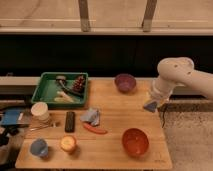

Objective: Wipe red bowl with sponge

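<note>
**Empty gripper at right edge, red bowl untouched at front right**

- Wooden surface fills the lower frame, with a dark wall and a window ledge behind it.
- White arm reaches in from the right and bends down over the surface's right edge.
- Green tray sits back left, holding a few small items I can't identify.
- Red bowl is front right, upright, standing alone, well apart from the gripper.
- Purple bowl is at the back centre-right, left of the arm.
- White cup is on the left, just in front of the tray. Blue cup is at the front-left corner, with a yellow-orange round item beside it.
- Blue-grey cloth lies mid-surface, crumpled. Black remote is just to its left and an orange-red stick just in front.
- Gripper is at the right edge, between the two bowls, shut on nothing.
- The gripper's fingers, light blue, hang behind the red bowl and to its right.
</note>
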Robot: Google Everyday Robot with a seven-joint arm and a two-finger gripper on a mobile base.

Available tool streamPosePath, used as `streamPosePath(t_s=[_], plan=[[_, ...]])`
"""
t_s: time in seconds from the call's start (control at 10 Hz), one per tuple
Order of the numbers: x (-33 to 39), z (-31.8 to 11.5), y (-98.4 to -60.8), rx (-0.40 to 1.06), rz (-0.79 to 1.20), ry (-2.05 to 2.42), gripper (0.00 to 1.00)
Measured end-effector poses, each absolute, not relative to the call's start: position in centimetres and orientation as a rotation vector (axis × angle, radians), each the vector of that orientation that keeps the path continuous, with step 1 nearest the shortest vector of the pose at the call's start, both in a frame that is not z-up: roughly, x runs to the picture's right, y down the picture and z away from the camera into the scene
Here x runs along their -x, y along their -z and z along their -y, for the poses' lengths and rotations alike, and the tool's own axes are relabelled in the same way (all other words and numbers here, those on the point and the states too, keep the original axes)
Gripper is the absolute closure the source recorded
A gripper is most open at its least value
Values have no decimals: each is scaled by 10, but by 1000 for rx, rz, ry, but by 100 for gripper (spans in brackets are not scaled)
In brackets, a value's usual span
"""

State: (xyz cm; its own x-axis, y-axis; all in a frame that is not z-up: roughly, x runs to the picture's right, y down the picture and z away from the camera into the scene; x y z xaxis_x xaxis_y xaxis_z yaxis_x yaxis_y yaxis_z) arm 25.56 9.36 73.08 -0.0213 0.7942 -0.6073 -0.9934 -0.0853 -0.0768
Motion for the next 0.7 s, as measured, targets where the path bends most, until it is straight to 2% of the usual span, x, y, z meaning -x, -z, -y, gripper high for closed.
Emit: streamPosePath(t_s=[0.7], plan=[[-209, -169, -696, 672, -476, -1317, 100]])
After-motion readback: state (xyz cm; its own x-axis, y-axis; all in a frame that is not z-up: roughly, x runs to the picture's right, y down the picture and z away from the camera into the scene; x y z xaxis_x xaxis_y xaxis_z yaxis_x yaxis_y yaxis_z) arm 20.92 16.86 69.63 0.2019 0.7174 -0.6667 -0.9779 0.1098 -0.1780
